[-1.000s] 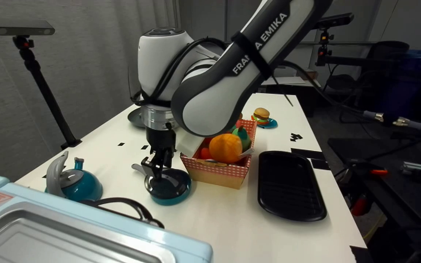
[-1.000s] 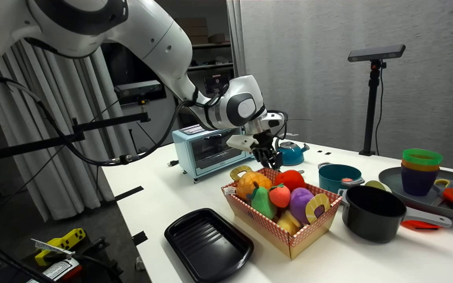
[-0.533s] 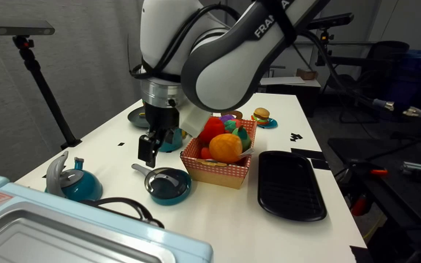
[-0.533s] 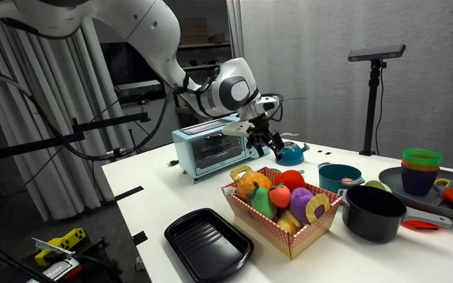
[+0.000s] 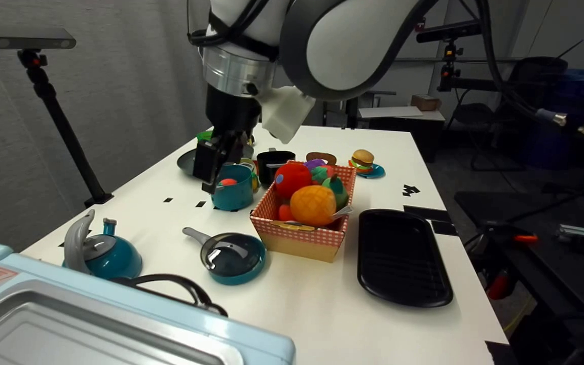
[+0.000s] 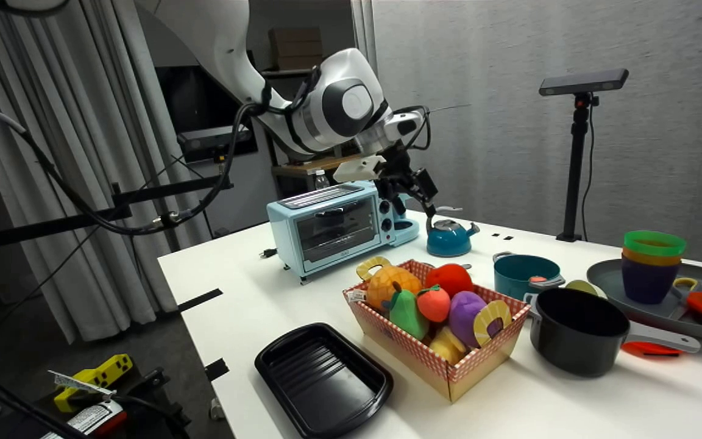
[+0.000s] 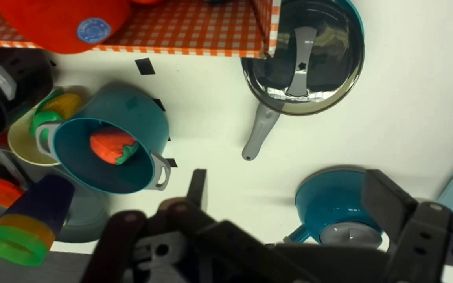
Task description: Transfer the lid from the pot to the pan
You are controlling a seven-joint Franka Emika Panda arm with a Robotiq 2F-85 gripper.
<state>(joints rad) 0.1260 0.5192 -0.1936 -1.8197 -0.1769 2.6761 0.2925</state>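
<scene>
The dark lid (image 5: 233, 253) rests on top of the teal pan (image 5: 244, 279), set a little off centre so that teal shows along one side. From above, in the wrist view, the lid (image 7: 325, 70) and the pan's grey handle (image 7: 260, 133) are plain to see. The teal pot (image 7: 140, 110) stands uncovered with a red toy strawberry inside; it also shows in an exterior view (image 6: 518, 274). My gripper (image 7: 285, 177) hangs well above the table, its jaws wide apart with nothing between them. In an exterior view the basket hides most of the pan and lid.
A fruit basket (image 5: 297, 238) stands close beside the pan. Around lie a teal kettle (image 5: 114, 256), a blue toaster oven (image 6: 339, 231), a black tray (image 5: 403, 258), a black pot (image 6: 579, 329) and stacked cups (image 6: 649, 268).
My gripper has let go of the lid, opened and risen away from the pan. The lid has stayed on the pan.
</scene>
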